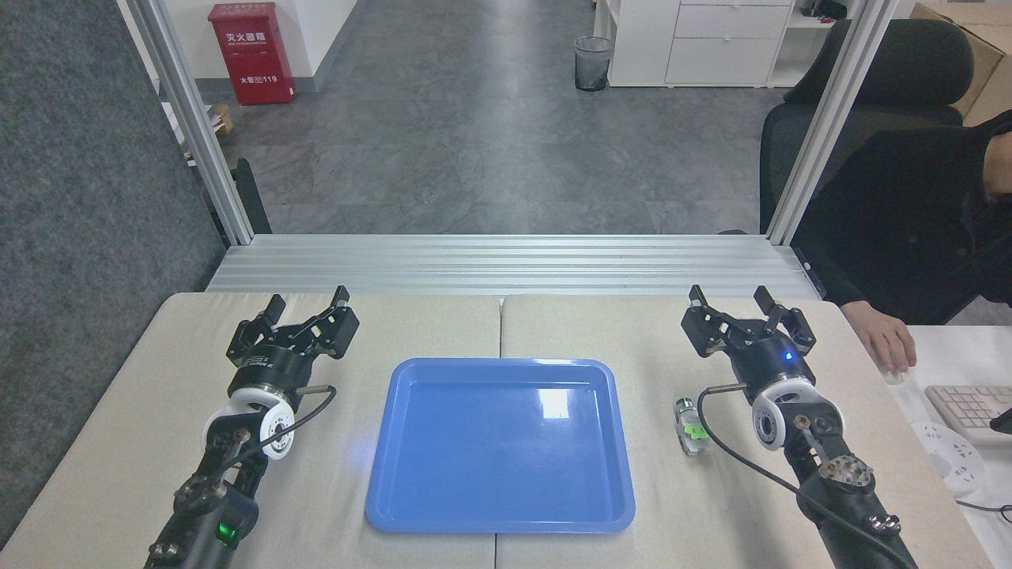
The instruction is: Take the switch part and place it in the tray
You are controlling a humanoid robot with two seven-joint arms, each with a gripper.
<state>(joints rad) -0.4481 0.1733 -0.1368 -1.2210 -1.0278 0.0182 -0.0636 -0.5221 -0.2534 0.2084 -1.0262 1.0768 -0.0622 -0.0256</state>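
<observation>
Our work surface is a pale padded table (553, 324) split by a centre seam, ending at a ribbed aluminium sill (506, 265) on the far side, with two slanted aluminium posts rising from its corners. The blue tray (411, 442) lies across the seam in the middle, its rim well clear of the table's near and far edges, with bare table on both sides of it.

Our left gripper (308, 299) sits over the table's far left area, left of the tray's far corner, fingers spread wide with nothing between them. Our right gripper (729, 298) mirrors it on the far right, likewise spread wide and empty, a blue light glowing on its wrist. Both arms reach in from the near corners, their cables looping beside the white wrist rings.

The switch part (690, 426) lies on the table between the tray's right rim and our right wrist, near both, touching neither. The tray holds nothing.

At the right edge, a person's hand (889, 346) rests on a mouse by a keyboard (968, 411).
</observation>
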